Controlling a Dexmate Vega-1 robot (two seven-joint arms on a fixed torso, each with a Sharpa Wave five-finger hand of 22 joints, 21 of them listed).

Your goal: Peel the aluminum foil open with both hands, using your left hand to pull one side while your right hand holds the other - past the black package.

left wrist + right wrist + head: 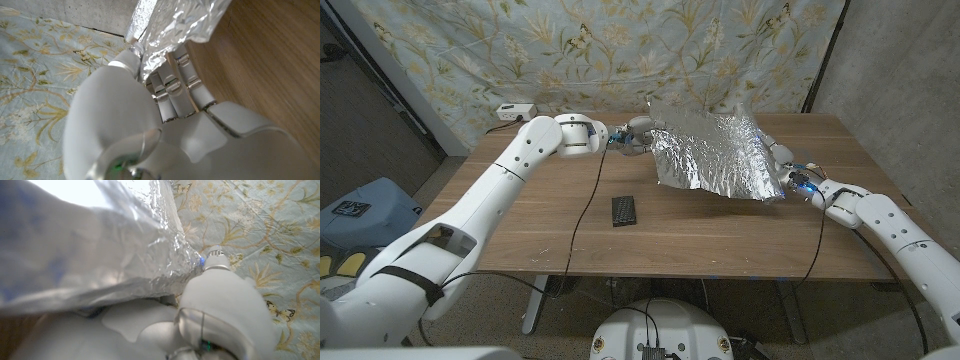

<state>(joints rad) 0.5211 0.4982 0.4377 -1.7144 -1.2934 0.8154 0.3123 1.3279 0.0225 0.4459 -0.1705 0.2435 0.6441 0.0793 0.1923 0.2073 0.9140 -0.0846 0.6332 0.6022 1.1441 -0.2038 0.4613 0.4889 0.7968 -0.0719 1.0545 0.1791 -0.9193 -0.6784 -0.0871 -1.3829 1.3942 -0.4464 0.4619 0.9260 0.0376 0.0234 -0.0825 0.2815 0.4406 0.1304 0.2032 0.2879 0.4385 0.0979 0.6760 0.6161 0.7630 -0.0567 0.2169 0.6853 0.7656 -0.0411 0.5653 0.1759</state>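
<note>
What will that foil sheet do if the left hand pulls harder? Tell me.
The aluminum foil hangs crinkled and sagging between the left hand and right hand, so it is probably light and floppy. Its creases suggest that it keeps folds. Being thin, it might tear at the pinched edge rather than stretch.

- Your right hand (220, 305) sits low in the right wrist frame, white shell, seen from its palm and thumb side.
- Aluminum foil (90, 255) fills most of the frame, crinkled, very close to the lens and partly blurred.
- One creased foil edge runs down to your hand and meets it at the thumb side; the foil looks gripped there, contact itself is hidden by the sheet.
- Small blue light (201, 260) glows right where foil meets hand.
- Grey joint trim curves around the base of your thumb.
- Floral cloth (260, 225) behind: pale blue, tan branches, butterfly print.
- Sliver of wooden table (12, 335) at the corner under the foil.
</note>
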